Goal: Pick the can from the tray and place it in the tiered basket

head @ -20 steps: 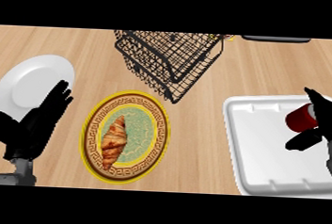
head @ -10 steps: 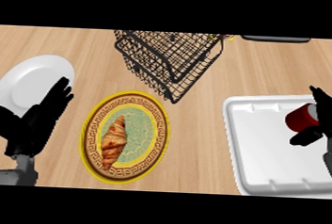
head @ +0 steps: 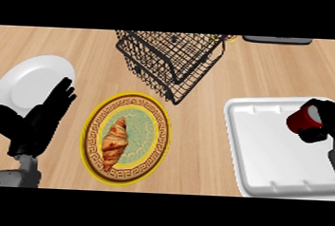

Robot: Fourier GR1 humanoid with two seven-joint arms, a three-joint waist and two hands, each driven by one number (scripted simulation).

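Observation:
A red can (head: 300, 119) lies on its side over the right part of the white tray (head: 267, 148). My right hand (head: 327, 121) is curled round the can from the right, hiding only part of its body. The black wire tiered basket (head: 174, 58) stands at the top centre, well to the left of the can and beyond the tray. At the left edge my left hand (head: 35, 122) rests open with its fingers up, holding nothing.
A yellow patterned plate (head: 150, 133) with a croissant (head: 114, 140) lies between the tray and my left hand. A plain white plate (head: 29, 80) sits at the far left. A dark object (head: 277, 40) shows at the top right edge.
My right hand has closed round the red can and stayed about where it was. The left hand has stayed where it was.

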